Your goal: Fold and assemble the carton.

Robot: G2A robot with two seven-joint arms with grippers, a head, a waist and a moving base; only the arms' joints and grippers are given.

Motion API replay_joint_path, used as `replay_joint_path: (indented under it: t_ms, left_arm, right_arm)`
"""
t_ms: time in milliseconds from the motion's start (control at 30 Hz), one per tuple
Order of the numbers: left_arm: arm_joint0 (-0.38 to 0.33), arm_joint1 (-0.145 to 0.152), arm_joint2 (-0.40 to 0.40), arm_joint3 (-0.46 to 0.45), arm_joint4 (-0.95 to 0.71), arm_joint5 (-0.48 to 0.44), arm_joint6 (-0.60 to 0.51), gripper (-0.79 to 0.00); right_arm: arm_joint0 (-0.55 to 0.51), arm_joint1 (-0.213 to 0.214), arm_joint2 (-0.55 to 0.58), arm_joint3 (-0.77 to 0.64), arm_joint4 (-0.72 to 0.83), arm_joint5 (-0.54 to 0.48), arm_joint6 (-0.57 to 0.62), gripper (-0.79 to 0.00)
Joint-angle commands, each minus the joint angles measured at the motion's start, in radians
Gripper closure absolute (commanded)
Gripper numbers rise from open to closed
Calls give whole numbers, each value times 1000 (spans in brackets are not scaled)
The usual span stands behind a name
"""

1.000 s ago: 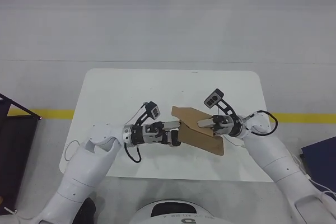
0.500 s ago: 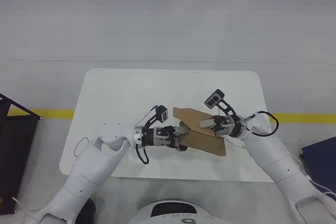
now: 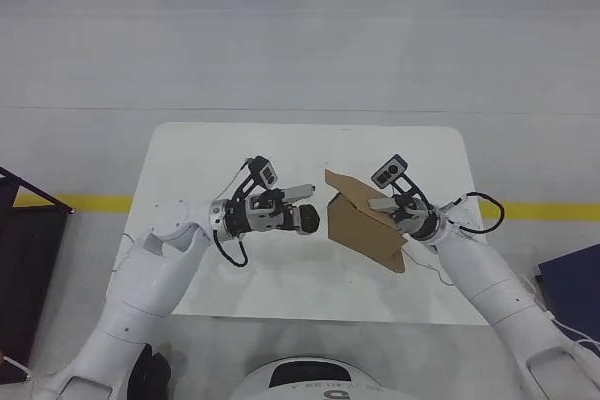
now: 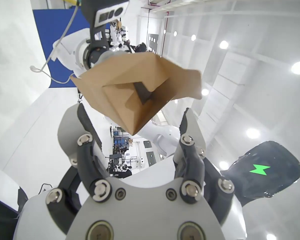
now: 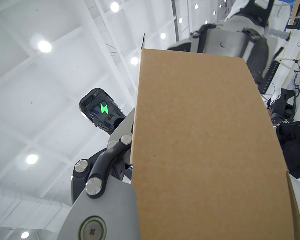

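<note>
Carton, part-folded: clamped in my right gripper, over the table. Left gripper: spread wide, empty, just beside. I'd square it to the loose flap before pressing.

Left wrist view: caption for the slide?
Open left gripper faces the partly folded carton without touching it.

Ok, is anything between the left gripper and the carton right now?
Nothing visible. The left gripper, open, faces the carton across an open gap above the white table. The right gripper holds the carton on its far side.
</note>
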Motion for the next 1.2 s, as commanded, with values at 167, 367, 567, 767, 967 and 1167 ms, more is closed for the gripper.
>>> replay_joint_path:
  t_ms: [167,367,567,767,967,1167]
  left_arm:
    - [-104,-13,26,35,-53,33,24,-557]
    - [-166,-23,122,55,24,119,5,-548]
    - [-178,-23,151,64,39,131,-48,-496]
    - [-155,-15,142,51,54,126,-79,-428]
    - [-141,-7,125,35,66,127,-90,-391]
    - [-136,1,115,11,95,132,-111,-388]
  right_arm:
    - [10,7,-23,21,13,-3,0,0]
    - [6,18,-25,17,21,-15,0,0]
    - [1,27,-26,17,30,-25,0,0]
    - [6,32,-30,27,34,-30,0,0]
    - [14,34,-41,33,31,-35,0,0]
    - [22,33,-52,42,30,-38,0,0]
